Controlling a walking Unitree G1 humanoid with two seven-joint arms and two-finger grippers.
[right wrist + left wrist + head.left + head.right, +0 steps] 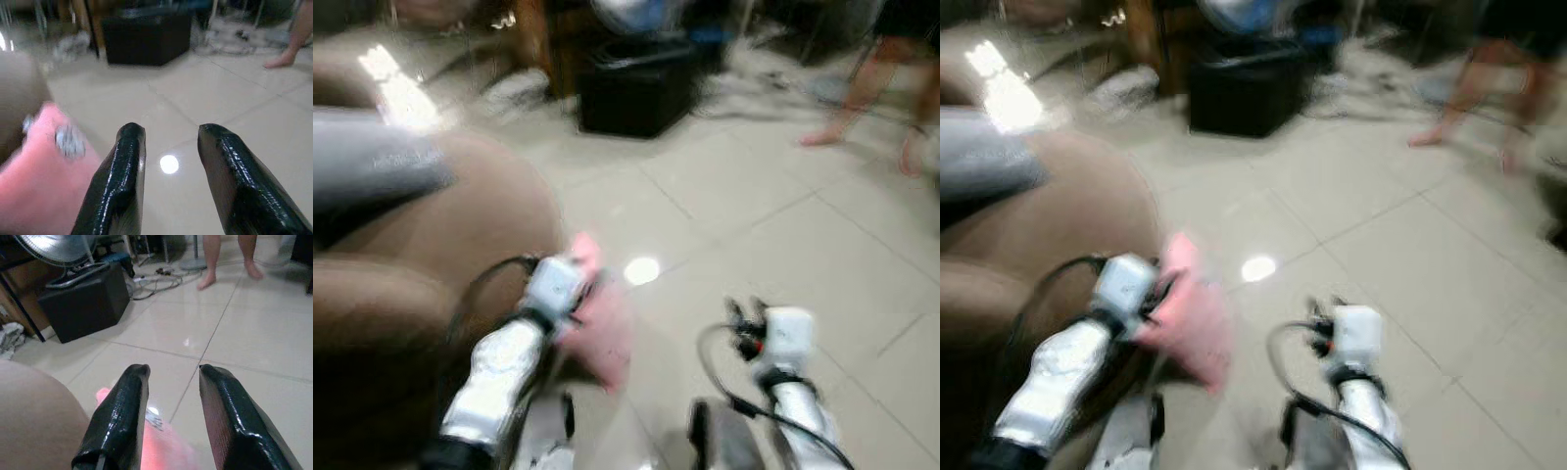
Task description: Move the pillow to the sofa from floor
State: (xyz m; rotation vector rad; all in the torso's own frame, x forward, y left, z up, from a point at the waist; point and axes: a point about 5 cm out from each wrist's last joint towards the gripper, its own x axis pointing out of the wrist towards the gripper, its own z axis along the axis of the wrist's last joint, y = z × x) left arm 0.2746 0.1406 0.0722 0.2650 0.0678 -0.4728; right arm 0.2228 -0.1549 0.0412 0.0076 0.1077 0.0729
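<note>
- The pink pillow (597, 328) rests on the tiled floor by the left claw (168, 418), just beside the rounded brown arm of the sofa (431, 264).
- In the left wrist view the left claw's two black fingers (122, 416) are spread, with pink cloth showing low between them; they do not pinch the pillow.
- The sofa lies on the robot's left of the pillow, so the coming move looks like a grasp and a short carry leftward over the sofa arm; the left arm is clearly the nearer one.
- The pillow's long axis seems to run from upper left down to lower right.
- The right claw (168, 171) is spread and holds nothing, hovering over bare floor with the pillow just off to its left side.
- The pillow looks soft and limp, with a small pale patch on it; the sofa is smooth, padded and bulging, with a grey cushion (372, 166) on it; the floor is glossy pale tile.
- Beyond stand a black box (636, 88) and a person's bare legs (862, 93).
</note>
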